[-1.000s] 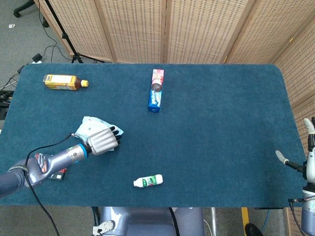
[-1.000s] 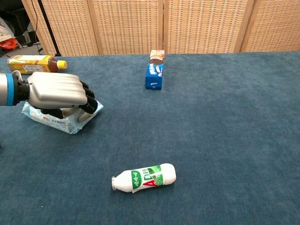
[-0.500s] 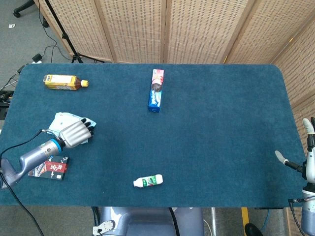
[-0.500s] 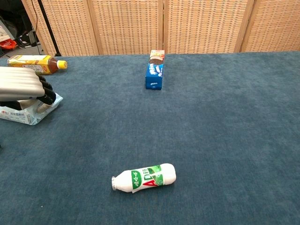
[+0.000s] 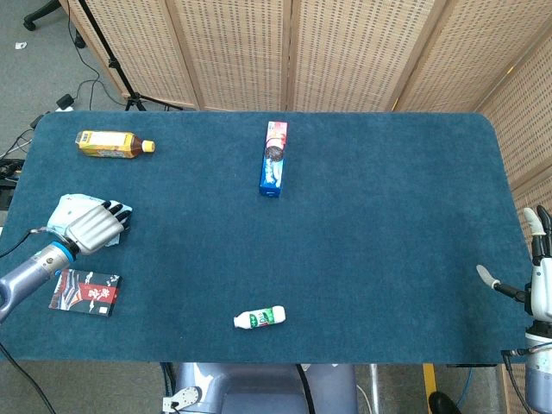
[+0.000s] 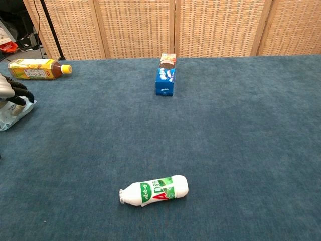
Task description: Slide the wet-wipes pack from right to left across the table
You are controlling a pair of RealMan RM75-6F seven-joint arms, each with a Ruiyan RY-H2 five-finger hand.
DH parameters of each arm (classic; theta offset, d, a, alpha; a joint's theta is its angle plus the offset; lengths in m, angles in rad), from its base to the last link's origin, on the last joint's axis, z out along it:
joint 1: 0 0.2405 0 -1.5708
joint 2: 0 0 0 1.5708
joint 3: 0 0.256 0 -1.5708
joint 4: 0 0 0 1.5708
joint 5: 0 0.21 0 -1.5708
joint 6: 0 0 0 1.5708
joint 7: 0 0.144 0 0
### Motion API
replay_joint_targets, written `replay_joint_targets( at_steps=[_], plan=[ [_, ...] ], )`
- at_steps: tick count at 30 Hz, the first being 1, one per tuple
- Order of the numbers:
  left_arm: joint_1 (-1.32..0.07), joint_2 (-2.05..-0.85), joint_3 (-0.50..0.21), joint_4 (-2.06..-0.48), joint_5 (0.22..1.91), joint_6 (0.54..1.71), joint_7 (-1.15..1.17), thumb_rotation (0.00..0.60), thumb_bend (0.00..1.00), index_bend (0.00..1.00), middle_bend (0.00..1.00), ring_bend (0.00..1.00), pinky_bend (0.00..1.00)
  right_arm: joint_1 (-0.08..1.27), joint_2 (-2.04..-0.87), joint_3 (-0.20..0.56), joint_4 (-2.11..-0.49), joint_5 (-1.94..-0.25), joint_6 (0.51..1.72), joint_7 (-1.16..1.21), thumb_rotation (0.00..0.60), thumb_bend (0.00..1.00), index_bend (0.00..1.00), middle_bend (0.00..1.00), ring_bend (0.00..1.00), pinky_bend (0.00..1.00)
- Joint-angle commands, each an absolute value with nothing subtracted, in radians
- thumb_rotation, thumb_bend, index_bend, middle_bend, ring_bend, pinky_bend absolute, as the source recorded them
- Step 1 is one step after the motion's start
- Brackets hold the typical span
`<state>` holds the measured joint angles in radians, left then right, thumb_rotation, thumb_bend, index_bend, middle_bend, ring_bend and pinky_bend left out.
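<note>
Left hand (image 5: 89,226) lies flat on the wet-wipes pack (image 5: 116,238), fingers together; its long axis we cannot tell. Pack sits by the counter (image 5: 388,216) left edge. Right hand (image 5: 536,285) off the right edge, fingers apart.

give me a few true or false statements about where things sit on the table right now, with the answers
1. The left hand rests on the wet-wipes pack near the table's left edge. True.
2. The small white bottle stands upright. False: it lies on its side near the front edge.
3. The yellow drink bottle lies at the far left of the table. True.
4. The biscuit box touches the white bottle. False: they are far apart.
5. The right hand holds the biscuit box. False: it is off the table's right edge, holding nothing.
</note>
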<state>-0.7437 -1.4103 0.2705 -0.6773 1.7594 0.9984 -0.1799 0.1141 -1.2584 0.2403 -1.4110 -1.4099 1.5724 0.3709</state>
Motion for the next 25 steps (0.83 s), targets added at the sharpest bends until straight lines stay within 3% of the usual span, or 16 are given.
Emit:
replay_joint_targets(
  at_steps=[1,3,7,12,15,19,25],
  plan=[
    [-0.726,-1.390,0.251,-0.674,1.755,1.075,-0.251,0.600,0.87,0.19,0.02,0.00,0.13,0.114,-1.258,0.239,-1.412,-1.411,1.572,0.372,0.600,0.00,0.01,0.00,0.00,0.00],
    [-0.710,-1.371,0.229,-0.679,1.744,1.146,-0.296,0.600,0.76,0.10,0.00,0.00,0.06,0.114,-1.257,0.239,-1.411,-1.412,1.571,0.374,0.600,0.00,0.01,0.00,0.00,0.00],
    [-0.667,-1.325,0.165,-0.719,1.706,1.316,-0.387,0.600,0.53,0.01,0.00,0.00,0.00,0.115,-1.256,0.238,-1.412,-1.414,1.569,0.377,0.600,0.00,0.01,0.00,0.00,0.00],
    [-0.592,-1.221,0.082,-0.871,1.623,1.465,-0.448,0.577,0.04,0.00,0.00,0.00,0.00,0.117,-1.255,0.230,-1.417,-1.429,1.570,0.374,0.600,0.00,0.01,0.00,0.00,0.00],
    [-0.518,-1.147,0.047,-1.043,1.543,1.508,-0.453,0.557,0.00,0.00,0.00,0.00,0.00,0.116,-1.255,0.224,-1.420,-1.444,1.580,0.365,0.600,0.00,0.01,0.00,0.00,0.00],
    [-0.368,-1.070,0.068,-1.310,1.436,1.539,-0.448,0.552,0.00,0.00,0.00,0.00,0.00,0.112,-1.257,0.216,-1.428,-1.479,1.617,0.335,0.600,0.00,0.01,0.00,0.00,0.00],
    [-0.257,-1.063,0.075,-1.448,1.331,1.532,-0.398,0.550,0.00,0.00,0.00,0.00,0.00,0.107,-1.256,0.206,-1.434,-1.503,1.639,0.304,0.600,0.00,0.01,0.00,0.00,0.00]
  ],
)
